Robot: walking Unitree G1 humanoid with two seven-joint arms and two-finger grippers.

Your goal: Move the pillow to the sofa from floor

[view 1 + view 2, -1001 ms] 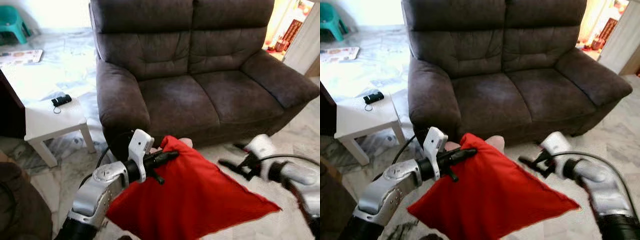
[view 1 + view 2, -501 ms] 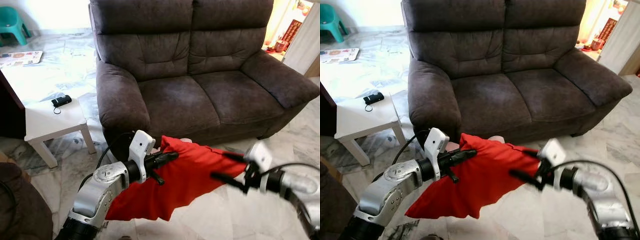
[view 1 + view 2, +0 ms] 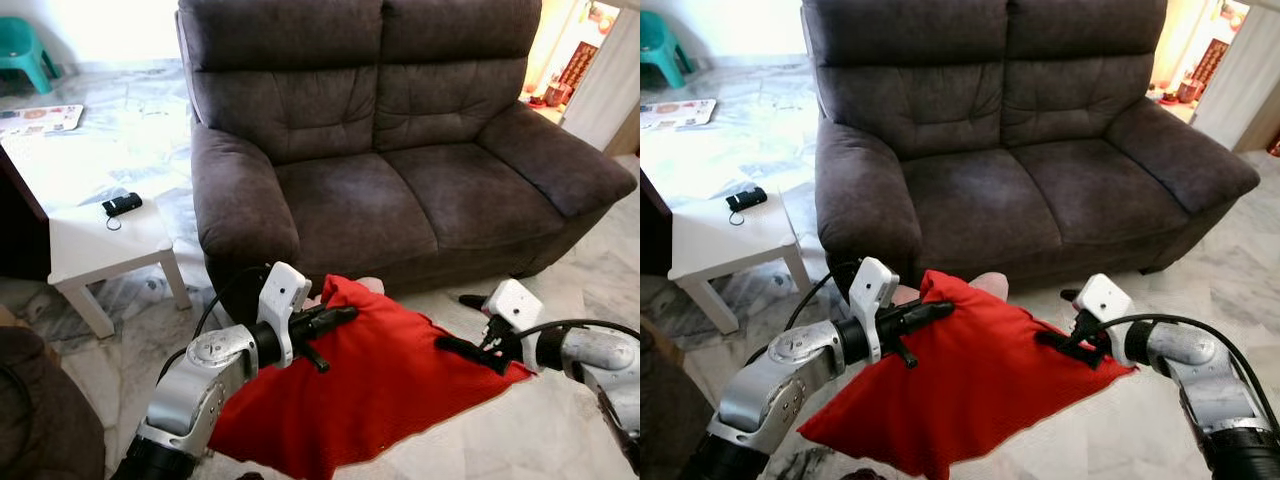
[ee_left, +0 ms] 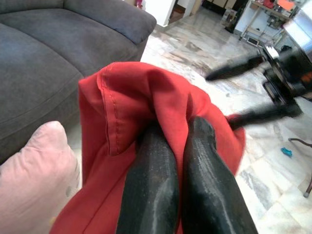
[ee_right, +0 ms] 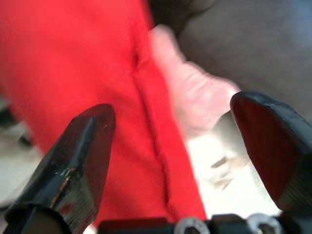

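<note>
The red pillow [image 3: 380, 390] hangs in front of me, above the marble floor and short of the dark brown sofa [image 3: 400, 190]. My left gripper [image 3: 340, 318] is shut on its upper left corner; in the left wrist view both black fingers [image 4: 151, 180] pinch the red fabric [image 4: 146, 97]. My right gripper [image 3: 468, 326] stands open at the pillow's right corner, its lower finger lying on the fabric. In the right wrist view red cloth [image 5: 73, 73] shows between the spread fingertips [image 5: 87, 146].
A pink cushion [image 4: 34, 161] lies on the floor at the sofa's foot, behind the red pillow. A white side table [image 3: 100, 235] with a black object [image 3: 122, 203] stands to the left. A teal stool [image 3: 25, 45] is far left.
The right gripper moved in to the pillow's right edge, bunching it, then drew back right. The pillow now hangs spread wider. The left gripper has kept its hold.
</note>
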